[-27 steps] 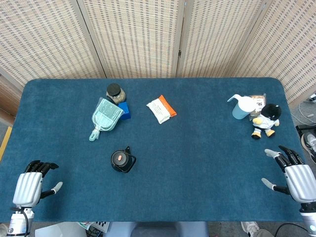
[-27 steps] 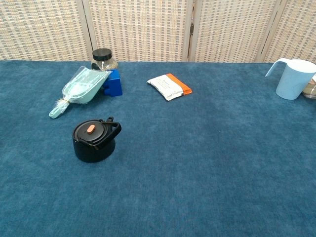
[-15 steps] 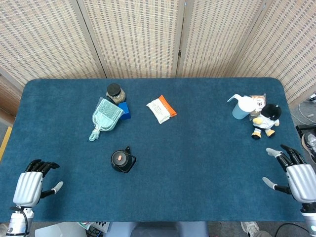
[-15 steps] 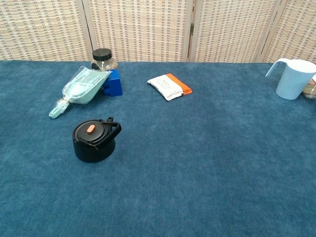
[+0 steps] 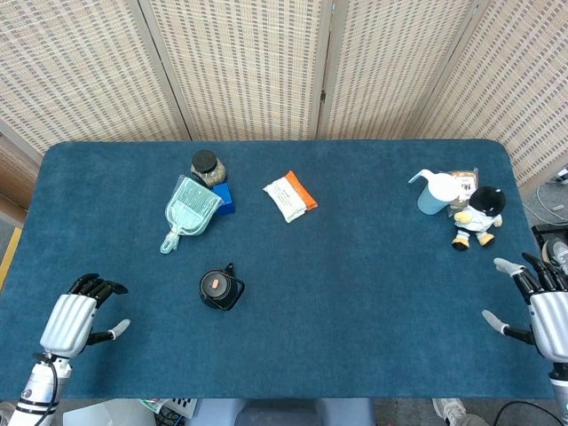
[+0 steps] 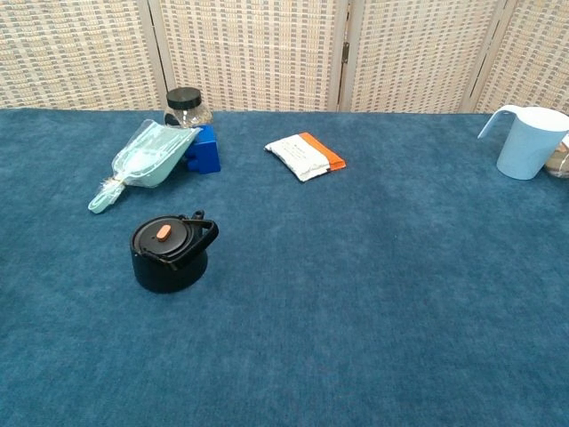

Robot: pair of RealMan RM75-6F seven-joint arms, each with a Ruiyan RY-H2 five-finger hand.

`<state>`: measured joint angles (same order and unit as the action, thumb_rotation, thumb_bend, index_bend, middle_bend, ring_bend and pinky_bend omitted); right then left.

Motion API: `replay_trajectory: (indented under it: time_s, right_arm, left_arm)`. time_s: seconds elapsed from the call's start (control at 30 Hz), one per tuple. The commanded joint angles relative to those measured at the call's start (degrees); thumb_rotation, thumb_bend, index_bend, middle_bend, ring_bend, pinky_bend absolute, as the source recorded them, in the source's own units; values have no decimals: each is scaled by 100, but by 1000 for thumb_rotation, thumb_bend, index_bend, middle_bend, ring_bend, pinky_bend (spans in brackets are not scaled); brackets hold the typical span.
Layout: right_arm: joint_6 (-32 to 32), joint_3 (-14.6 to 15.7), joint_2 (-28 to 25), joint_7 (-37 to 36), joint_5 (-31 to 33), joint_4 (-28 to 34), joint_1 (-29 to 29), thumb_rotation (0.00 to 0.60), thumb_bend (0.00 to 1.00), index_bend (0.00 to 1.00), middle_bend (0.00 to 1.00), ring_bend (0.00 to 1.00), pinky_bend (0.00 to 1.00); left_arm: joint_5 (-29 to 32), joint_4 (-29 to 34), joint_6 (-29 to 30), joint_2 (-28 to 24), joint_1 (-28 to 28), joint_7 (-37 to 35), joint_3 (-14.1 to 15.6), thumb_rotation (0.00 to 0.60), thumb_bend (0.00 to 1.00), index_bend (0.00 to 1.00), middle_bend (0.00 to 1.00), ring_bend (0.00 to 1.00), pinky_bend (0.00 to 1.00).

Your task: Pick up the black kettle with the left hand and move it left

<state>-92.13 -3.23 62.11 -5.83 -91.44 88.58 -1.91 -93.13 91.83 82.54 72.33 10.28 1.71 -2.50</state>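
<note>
Left hand (image 5: 75,319) empty, fingers loosely spread, well left of the black kettle (image 5: 219,288) standing mid-table (handle (image 6: 194,234) folded down at its right side): best approached from above, fingers under that handle.

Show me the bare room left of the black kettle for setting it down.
Bare cloth runs from the black kettle left to the left robot hand and the table's left edge, below the green dustpan. Crowded: dustpan, jar and blue box bunch together behind.
</note>
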Motion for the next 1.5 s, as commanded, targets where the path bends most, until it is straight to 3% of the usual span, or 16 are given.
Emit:
replay_trajectory:
  time_s: [0.03,0.23,0.43,0.6,0.73,0.77,0.83,0.9,0.93,0.97,1.5]
  right_arm:
    - [44,-4,5,38,39,16,-7,600,146,224,313,124,156]
    - [117,-29,-5,77,146,40,-12,600,146,224,306,124,156]
    - [63,-126,5,138,269,66,3,600,146,224,293,124,157]
    - [-66,-266,57,291,392,105,20,600,146,224,285,124,158]
    - [-58,-302,40,365,425,165,9,600,146,224,282,124,158]
    - [-49,-306,33,383,430,182,5,600,146,224,281,124,158]
    - [-36,-310,24,409,439,207,2,600,146,223,280,124,158]
    - [-25,-312,15,434,450,232,3,600,146,223,280,124,158]
    - [-19,-309,13,444,455,238,5,600,146,224,279,124,158]
    - [-8,-305,11,458,466,248,9,600,146,224,279,124,158]
    - [33,-276,12,506,561,293,79,600,146,224,275,124,158]
  left_arm:
    - [29,83,-287,11,232,99,-67,600,161,366,406,308,169]
    - [154,180,-735,119,623,356,-232,585,145,337,391,300,169]
    - [317,362,-1153,211,971,683,-345,348,115,300,373,289,169]
    - [412,429,-1470,282,1238,870,-381,250,109,257,347,282,169]
    - [416,411,-1640,363,1446,992,-424,229,97,214,330,273,169]
    - [393,390,-1692,391,1518,994,-434,232,96,195,324,270,170]
    - [278,307,-1717,447,1626,905,-438,316,97,177,318,267,170]
    - [71,135,-1703,553,1754,769,-420,527,96,177,317,266,169]
    - [1,67,-1721,582,1807,703,-398,584,97,183,317,266,168]
    - [-66,-7,-1776,604,1882,634,-371,599,97,193,316,266,168]
    - [-8,-290,-2233,999,2491,571,-328,566,96,220,308,251,166]
